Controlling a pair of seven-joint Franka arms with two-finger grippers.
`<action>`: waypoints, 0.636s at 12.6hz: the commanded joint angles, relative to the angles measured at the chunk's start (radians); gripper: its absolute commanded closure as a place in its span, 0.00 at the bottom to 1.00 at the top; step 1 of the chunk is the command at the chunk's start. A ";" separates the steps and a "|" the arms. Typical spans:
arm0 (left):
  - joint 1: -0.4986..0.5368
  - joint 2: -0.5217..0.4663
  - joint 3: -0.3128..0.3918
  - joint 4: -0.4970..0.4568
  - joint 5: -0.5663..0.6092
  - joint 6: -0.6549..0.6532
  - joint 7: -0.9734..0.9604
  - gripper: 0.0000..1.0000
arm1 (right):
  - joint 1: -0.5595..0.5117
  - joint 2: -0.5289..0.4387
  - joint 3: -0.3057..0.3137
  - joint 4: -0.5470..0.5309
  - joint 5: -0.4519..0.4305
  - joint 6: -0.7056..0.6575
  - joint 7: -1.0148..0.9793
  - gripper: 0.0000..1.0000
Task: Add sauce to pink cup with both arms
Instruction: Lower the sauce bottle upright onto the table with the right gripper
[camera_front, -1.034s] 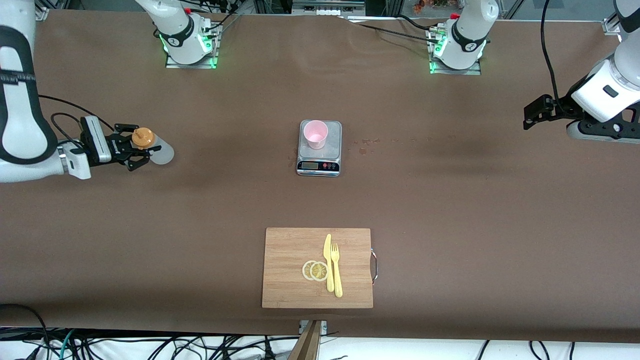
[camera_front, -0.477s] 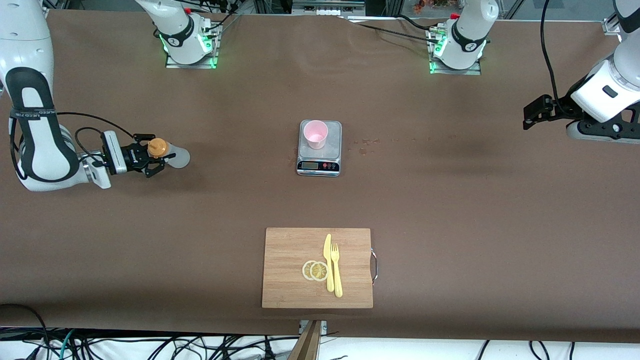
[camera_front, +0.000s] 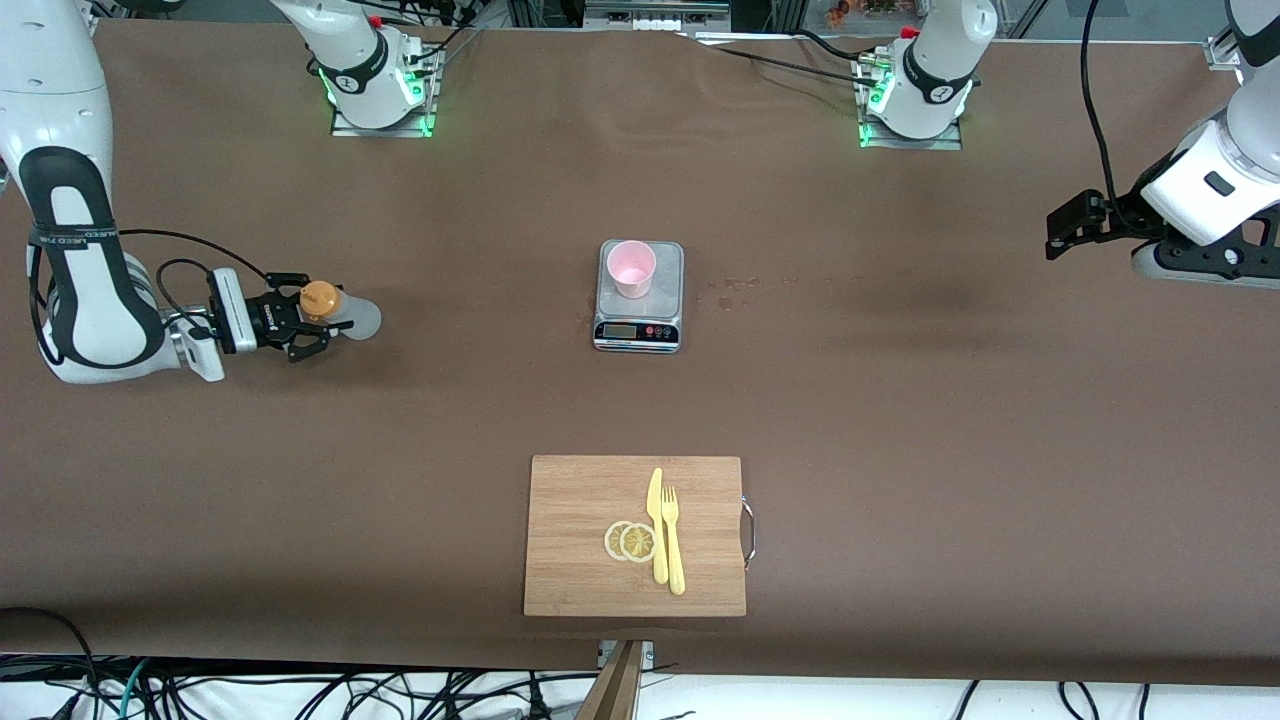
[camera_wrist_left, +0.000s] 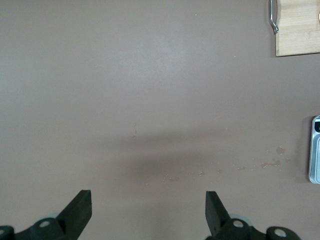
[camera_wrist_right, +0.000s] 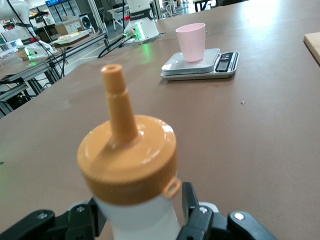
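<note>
brown table, sauce between right hand fingers (grip unclear), left hand apart, idle

Glossy plastic sauce, matt table

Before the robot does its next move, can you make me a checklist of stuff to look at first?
1. Sauce bottle standing upright on the table, toward the right arm's end: ok.
2. Right gripper around the bottle: ok for place; whether it grips firmly or is letting go: cannot tell.
3. Orange cap on the bottle: ok.
4. Pink cup upright on the scale, mouth open: ok.
5. Left gripper open, holding nothing, waiting over the table at the left arm's end: ok.
6. Sauce already in the cup: cannot tell.
</note>
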 joint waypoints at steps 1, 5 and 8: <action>0.001 0.011 -0.004 0.023 -0.001 -0.018 0.006 0.00 | 0.006 0.009 -0.007 0.057 0.017 -0.004 0.030 0.00; 0.001 0.017 -0.004 0.025 0.001 -0.010 0.006 0.00 | 0.006 -0.020 -0.007 0.079 0.000 -0.013 0.042 0.00; 0.001 0.022 -0.004 0.025 0.001 -0.010 0.008 0.00 | 0.006 -0.034 -0.009 0.067 -0.041 -0.018 0.036 0.00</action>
